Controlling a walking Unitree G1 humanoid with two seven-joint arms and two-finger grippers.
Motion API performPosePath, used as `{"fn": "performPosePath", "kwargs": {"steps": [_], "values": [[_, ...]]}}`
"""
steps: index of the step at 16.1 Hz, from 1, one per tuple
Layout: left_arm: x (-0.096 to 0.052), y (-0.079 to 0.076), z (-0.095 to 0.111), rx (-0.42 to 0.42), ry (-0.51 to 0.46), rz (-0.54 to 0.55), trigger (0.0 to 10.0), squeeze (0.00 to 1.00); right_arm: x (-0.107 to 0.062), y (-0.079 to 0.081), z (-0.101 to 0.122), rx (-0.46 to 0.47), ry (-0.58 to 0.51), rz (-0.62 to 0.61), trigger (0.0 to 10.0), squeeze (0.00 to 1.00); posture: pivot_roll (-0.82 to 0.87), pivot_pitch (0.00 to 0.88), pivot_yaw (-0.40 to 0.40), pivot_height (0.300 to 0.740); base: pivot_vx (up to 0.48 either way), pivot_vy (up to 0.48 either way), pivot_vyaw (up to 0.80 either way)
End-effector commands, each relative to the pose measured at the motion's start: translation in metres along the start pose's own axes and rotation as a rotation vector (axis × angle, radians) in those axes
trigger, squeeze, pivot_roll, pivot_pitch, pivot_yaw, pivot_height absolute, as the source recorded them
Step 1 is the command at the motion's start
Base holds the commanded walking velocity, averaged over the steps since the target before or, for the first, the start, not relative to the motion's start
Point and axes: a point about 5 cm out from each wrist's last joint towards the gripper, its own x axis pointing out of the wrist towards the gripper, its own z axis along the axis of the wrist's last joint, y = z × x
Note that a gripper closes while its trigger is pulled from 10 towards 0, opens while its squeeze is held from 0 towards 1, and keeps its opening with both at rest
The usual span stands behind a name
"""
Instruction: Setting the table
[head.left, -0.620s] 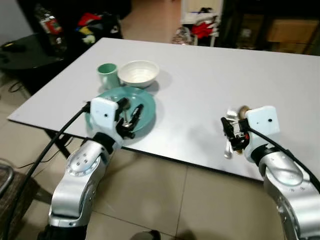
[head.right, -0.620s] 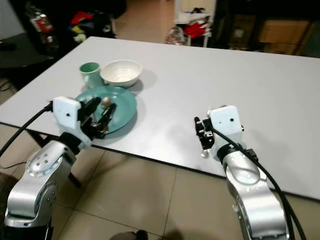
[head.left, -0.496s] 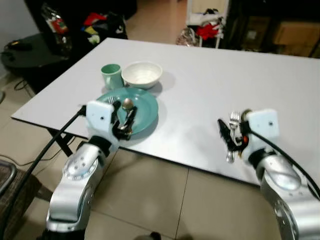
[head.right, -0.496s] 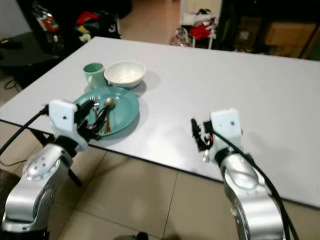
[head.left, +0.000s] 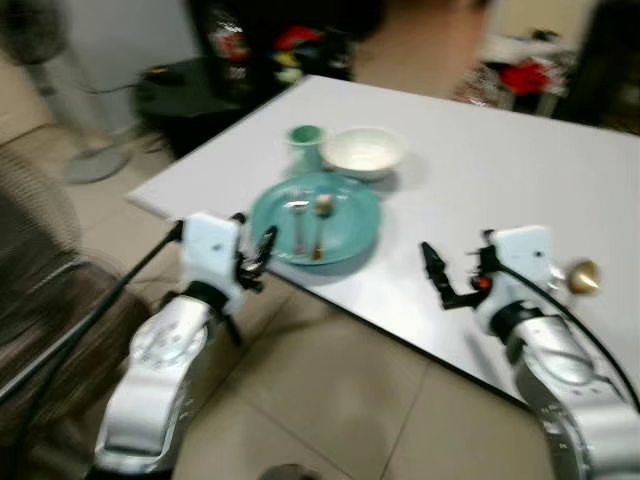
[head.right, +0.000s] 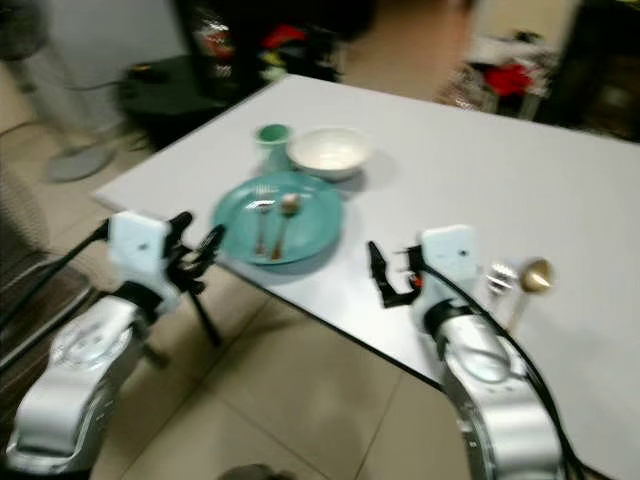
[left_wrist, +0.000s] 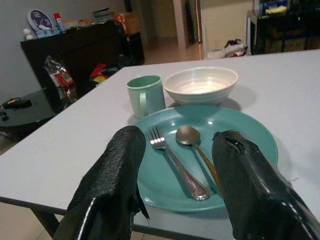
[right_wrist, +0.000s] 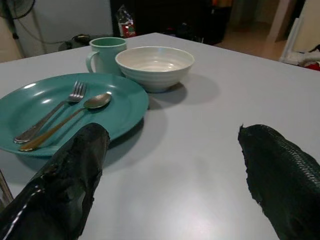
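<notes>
1 white table (head.left: 470, 190), teal plate (head.left: 355, 225), tiled floor (head.left: 330, 400), dark cabinet (left_wrist: 75, 47)

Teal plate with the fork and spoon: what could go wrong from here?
1. The teal plate sits near the table edge, with the open left gripper just off that edge; a forward nudge could shift or tip it.
2. The fork and spoon lie loose on the plate and could slide if it tilts.

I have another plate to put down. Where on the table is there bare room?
Bare table stretches right of the bowl, and between the teal plate and the right tool. The near-left corner is crowded: plate, bowl, cup.
</notes>
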Motion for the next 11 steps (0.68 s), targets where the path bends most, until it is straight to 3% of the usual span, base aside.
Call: {"fn": "performPosePath", "kwargs": {"steps": [1,3,6,11], "values": [[-0.004,0.004,-0.001,0.002,0.02,0.021,10.0,0.0,0.001,0.004,0.002,0.02,-0.011,0.031,10.0,1.0,0.03,0.0,0.06,0.74,0.0,0.0,0.8],[-0.009,0.006,-0.008,0.006,0.046,0.031,10.0,0.0,0.004,0.008,0.004,0.022,-0.025,0.04,10.0,1.0,0.04,0.0,0.05,0.74,0.0,0.0,0.8],[-0.006,0.011,-0.005,-0.02,0.036,0.052,10.0,0.0,0.004,0.015,0.006,0.025,-0.037,0.071,10.0,1.0,0.03,0.0,0.054,0.74,0.0,0.0,0.8],[-0.003,0.003,-0.004,-0.012,0.034,0.029,10.0,0.0,0.004,0.013,0.002,0.034,-0.02,0.085,10.0,1.0,0.03,0.0,0.051,0.74,0.0,0.0,0.8]]}}
